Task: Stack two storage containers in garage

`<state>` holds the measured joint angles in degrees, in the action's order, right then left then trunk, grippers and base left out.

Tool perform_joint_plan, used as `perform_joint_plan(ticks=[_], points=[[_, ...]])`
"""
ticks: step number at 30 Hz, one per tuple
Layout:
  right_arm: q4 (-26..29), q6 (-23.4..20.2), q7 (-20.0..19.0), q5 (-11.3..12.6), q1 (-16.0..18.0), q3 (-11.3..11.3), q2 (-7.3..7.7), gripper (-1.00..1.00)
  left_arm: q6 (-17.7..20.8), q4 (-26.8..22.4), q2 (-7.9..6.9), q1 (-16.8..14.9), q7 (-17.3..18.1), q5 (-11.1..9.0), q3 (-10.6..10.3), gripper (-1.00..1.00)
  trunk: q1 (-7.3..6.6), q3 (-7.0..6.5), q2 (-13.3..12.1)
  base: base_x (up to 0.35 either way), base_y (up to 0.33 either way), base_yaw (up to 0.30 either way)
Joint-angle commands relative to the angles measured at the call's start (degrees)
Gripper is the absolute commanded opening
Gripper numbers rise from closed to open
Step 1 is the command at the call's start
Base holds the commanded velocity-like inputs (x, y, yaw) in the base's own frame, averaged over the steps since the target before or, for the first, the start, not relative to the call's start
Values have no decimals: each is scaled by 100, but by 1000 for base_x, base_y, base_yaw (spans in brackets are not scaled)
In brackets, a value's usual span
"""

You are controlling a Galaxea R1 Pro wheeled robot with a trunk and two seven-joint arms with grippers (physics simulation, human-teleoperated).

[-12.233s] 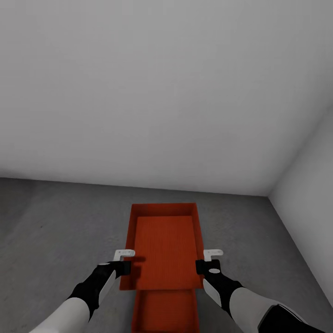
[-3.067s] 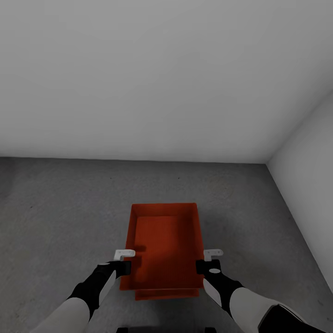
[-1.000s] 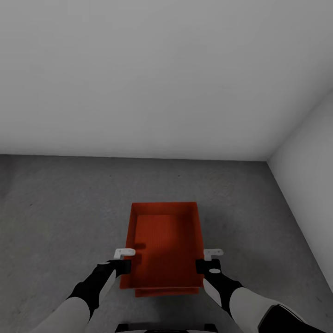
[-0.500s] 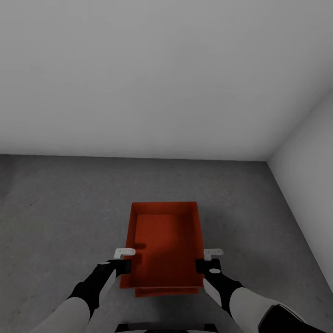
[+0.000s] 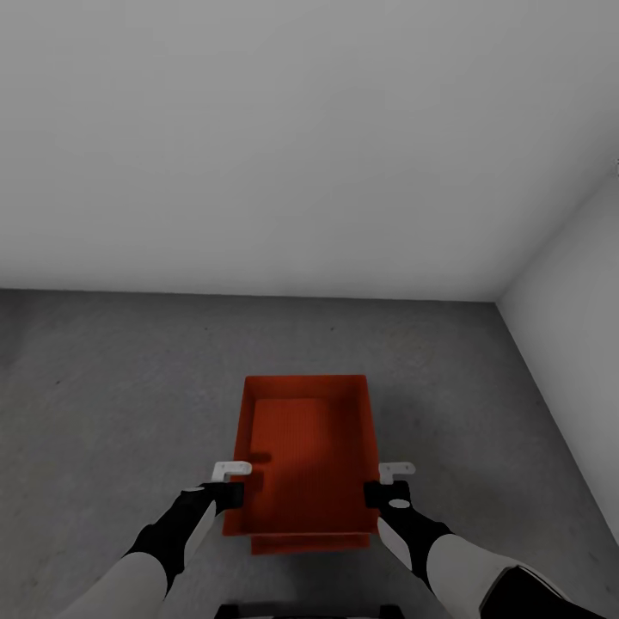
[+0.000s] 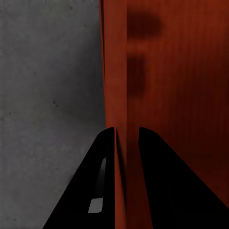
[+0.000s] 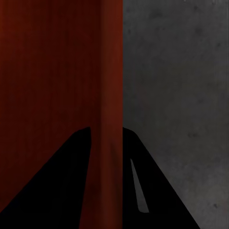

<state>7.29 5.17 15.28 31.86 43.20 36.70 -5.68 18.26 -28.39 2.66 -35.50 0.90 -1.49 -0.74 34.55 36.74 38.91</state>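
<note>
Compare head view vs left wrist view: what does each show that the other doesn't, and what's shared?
Head view alone: the white walls, the right gripper on the held container's right wall, and the near edge of the lower container under it.
Left wrist view alone: close-up of the black fingers straddling the thin side wall, one inside, one outside.
Shared: the held orange-red container, the left gripper and the dark grey floor.
</note>
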Motion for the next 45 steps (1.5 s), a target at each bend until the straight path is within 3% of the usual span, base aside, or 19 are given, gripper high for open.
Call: perform_joint_plan(ticks=[1, 45], points=[[9, 46, 360, -49, 5, -198, 67, -100, 37, -1, -6, 0, -24, 9, 58, -100, 1, -4, 4, 0, 0, 0], [9, 40, 362, -51, 5, -198, 66, -100, 46, 7, -6, 0, -36, 9, 83, -100, 1, -220, 4, 0, 0, 0]])
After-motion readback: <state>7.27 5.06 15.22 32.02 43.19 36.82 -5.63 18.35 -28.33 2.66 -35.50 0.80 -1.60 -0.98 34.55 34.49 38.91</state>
